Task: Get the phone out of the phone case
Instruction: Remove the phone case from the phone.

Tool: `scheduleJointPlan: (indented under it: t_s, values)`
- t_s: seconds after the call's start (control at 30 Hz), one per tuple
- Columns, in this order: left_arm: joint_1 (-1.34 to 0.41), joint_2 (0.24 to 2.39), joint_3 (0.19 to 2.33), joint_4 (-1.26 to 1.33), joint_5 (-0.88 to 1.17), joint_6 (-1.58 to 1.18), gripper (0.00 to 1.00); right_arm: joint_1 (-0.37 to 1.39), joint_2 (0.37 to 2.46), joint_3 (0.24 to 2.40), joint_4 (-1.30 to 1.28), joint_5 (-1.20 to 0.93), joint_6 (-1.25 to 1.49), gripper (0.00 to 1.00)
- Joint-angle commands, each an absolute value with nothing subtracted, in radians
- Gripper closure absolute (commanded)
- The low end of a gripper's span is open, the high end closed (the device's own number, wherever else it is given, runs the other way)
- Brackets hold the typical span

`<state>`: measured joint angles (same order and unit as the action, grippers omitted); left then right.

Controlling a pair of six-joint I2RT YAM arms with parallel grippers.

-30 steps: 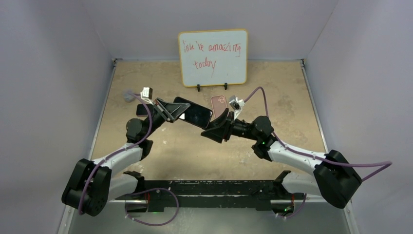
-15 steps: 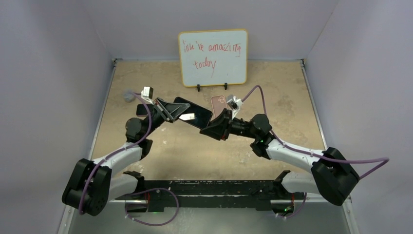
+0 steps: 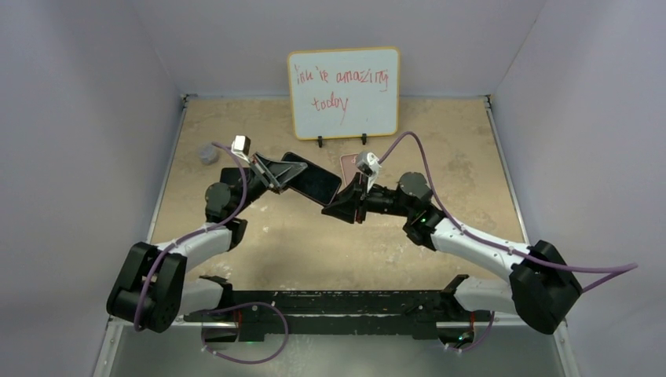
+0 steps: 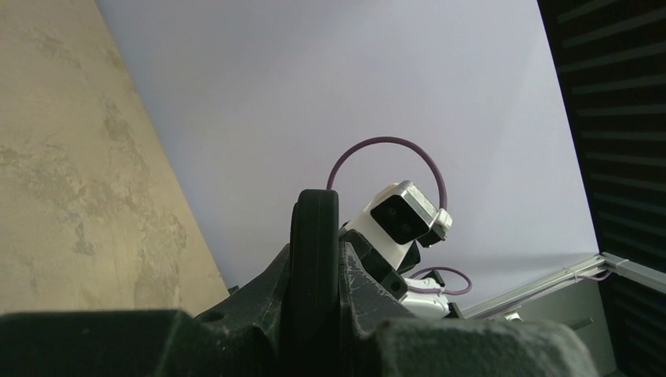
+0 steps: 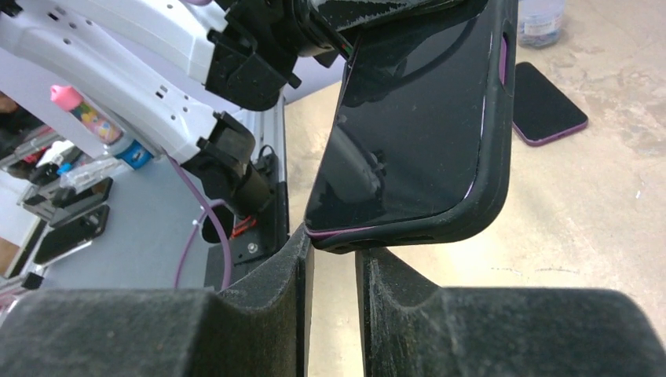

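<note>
So the dark-screened phone [image 5: 408, 133] is sitting inside its black rubbery case [image 5: 496, 149], held up off the sandy bench [image 3: 314, 251] just in front of the whiteboard with red scribble [image 3: 343, 93]. The left pincer [image 3: 284, 177] is clamped on the case's end. Its own camera gets a thin black edge squeezed between the fingers, with the bench, the pale wall and the other arm's wrist beyond. The right pincer [image 5: 334, 271] has its fingers close together right at the case's bottom corner, but I can't tell if it's actually gripping or just touching. The phone's far end is hidden behind the left pincer.

A pink phone-shaped slab [image 3: 351, 162] sits half hidden behind the right wrist, nearer the whiteboard. A purple-edged dark phone [image 5: 550, 102] lies flat on the bench front-left of the whiteboard. Open bench shows between the held phone and the arm bases.
</note>
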<state>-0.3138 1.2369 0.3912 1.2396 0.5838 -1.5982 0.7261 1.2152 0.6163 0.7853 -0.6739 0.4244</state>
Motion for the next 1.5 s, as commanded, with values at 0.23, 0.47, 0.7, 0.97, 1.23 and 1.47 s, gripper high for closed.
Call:
scheduleJointPlan:
  t_s: [0.23,0.47,0.7,0.97,1.23,1.47]
  values:
    - [-0.353,1.263,0.428,1.383,0.818,-1.691,1.00,0.713,1.292,0.786,0.584,-0.387,0.351,1.00]
    - [-0.380,1.311,0.421,1.586,0.862,-1.791,1.00,0.674,1.389,0.839,0.562,-0.392,0.520,1.00]
    - [-0.385,1.324,0.424,1.632,0.868,-1.797,1.00,0.651,1.440,0.854,0.592,-0.431,0.658,1.00]
    - [-0.385,1.339,0.422,1.709,0.868,-1.810,1.00,0.593,1.446,0.727,0.838,-0.442,0.838,0.98]
    - [-0.375,1.250,0.414,1.444,0.879,-1.621,1.00,0.560,1.381,0.698,0.875,-0.477,0.822,0.79]
    - [-0.364,1.252,0.424,1.466,0.934,-1.640,1.00,0.490,1.309,0.643,0.882,-0.441,0.834,0.78]
